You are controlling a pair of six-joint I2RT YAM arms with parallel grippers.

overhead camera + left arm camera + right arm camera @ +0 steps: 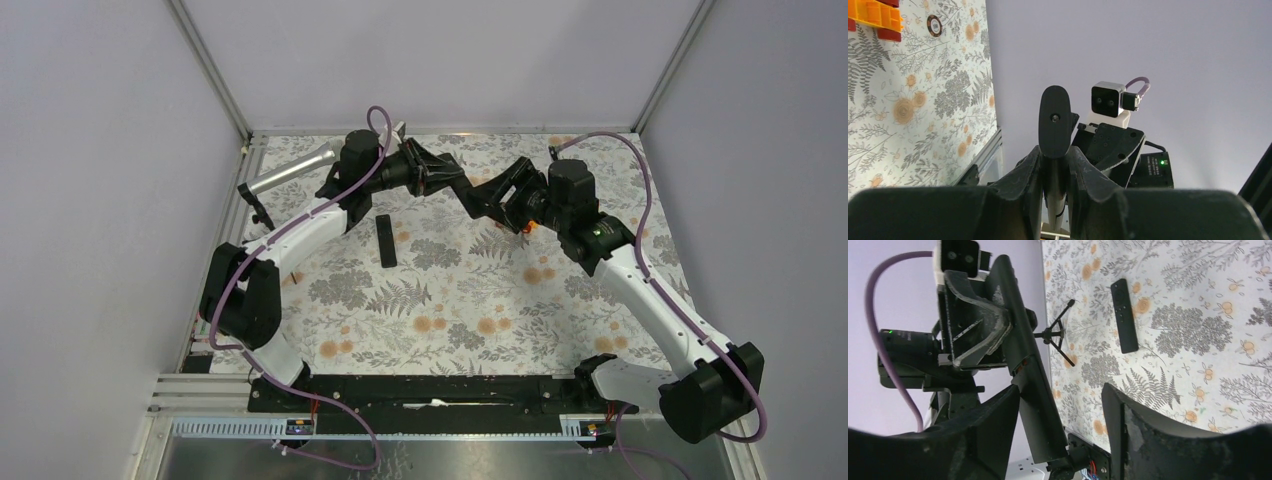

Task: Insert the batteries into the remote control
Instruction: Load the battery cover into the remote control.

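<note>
Left claw [1054,157] is pressed together on the remote control [1054,120], pinching the slim black bar across its narrow sides and holding it above the table, its rounded end poking out past the fingertips. Right claw [1062,390] stands spread. The held bar runs through its gap, close to one finger and apart from the other.

From above, the two claws meet over the far middle of the table, and the bar itself is hard to pick out among the black links. That view alone shows a silver cylinder [290,172] at the far left edge. The right wrist camera shows a second black remote [1124,315] lying flat and a small black tripod stand [1058,333] near it. The left wrist camera catches an orange toy block [878,15] and a small round disc [934,25] beside it.

A floral tablecloth [450,310] in grey and orange covers the table, which is enclosed by plain pale walls [450,60].
</note>
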